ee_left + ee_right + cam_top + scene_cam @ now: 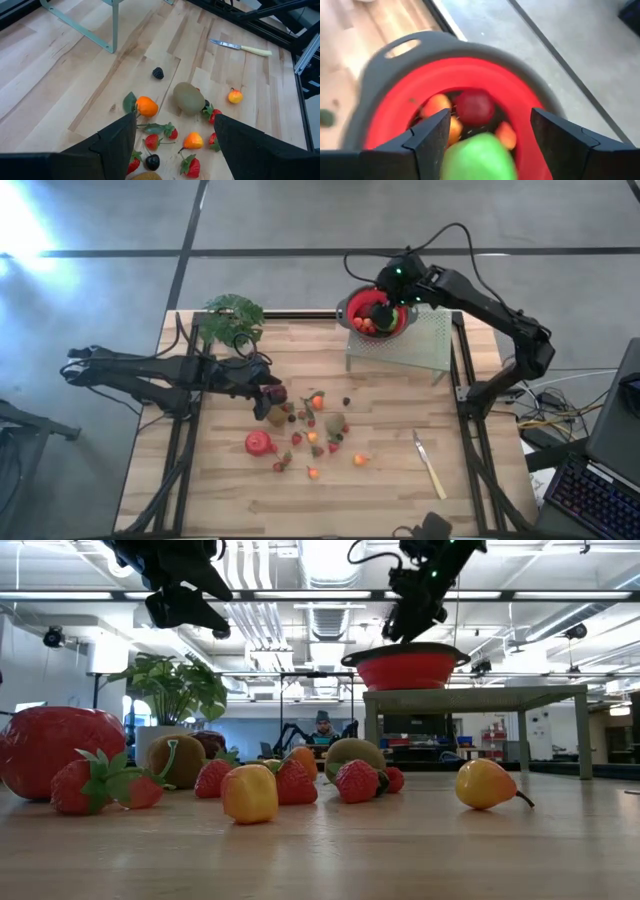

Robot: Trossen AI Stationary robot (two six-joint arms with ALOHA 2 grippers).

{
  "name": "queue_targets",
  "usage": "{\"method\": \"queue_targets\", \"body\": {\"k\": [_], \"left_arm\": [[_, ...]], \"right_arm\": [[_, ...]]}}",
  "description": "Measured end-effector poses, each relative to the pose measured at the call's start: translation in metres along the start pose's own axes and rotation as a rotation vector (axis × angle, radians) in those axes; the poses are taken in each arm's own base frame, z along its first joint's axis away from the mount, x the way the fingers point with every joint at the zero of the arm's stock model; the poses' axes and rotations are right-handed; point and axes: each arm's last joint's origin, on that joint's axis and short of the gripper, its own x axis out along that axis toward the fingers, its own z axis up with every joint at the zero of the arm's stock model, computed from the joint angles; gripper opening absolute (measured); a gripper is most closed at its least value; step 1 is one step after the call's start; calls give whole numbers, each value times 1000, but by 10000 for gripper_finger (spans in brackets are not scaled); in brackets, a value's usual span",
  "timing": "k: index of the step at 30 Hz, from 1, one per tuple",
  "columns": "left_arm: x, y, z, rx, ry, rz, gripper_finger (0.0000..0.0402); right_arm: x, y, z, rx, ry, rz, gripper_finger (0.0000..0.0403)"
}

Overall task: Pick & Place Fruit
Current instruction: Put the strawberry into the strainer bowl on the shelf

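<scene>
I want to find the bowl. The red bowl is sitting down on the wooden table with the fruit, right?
Not quite. The red bowl sits up on the metal stand, not on the wooden table. The low view shows it raised above the fruit.

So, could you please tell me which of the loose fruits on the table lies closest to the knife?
The small yellow-orange pear, alone at the right edge of the scatter; every other fruit lies farther left of the knife.

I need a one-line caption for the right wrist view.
Open right gripper above the red colander, a green fruit between its fingers.
</scene>
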Motion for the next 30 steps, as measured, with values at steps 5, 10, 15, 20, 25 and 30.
{"method": "queue_targets", "body": {"k": [5, 10, 15, 20, 25, 30], "left_arm": [[0, 0, 0, 0, 0, 0, 273], [0, 0, 0, 0, 0, 0, 273], [0, 0, 0, 0, 0, 0, 273], [0, 0, 0, 0, 0, 0, 273], [0, 0, 0, 0, 0, 0, 273], [0, 0, 0, 0, 0, 0, 273]], "right_arm": [[-19, 20, -2, -45, -14, 90, 246], [-38, 46, -3, -115, -49, 154, 225], [-52, 74, -5, -168, -76, 226, 210], [-63, 101, -10, -221, -79, 299, 199], [-69, 128, -16, -272, -63, 366, 188], [-75, 154, -22, -332, -57, 429, 178]]}}
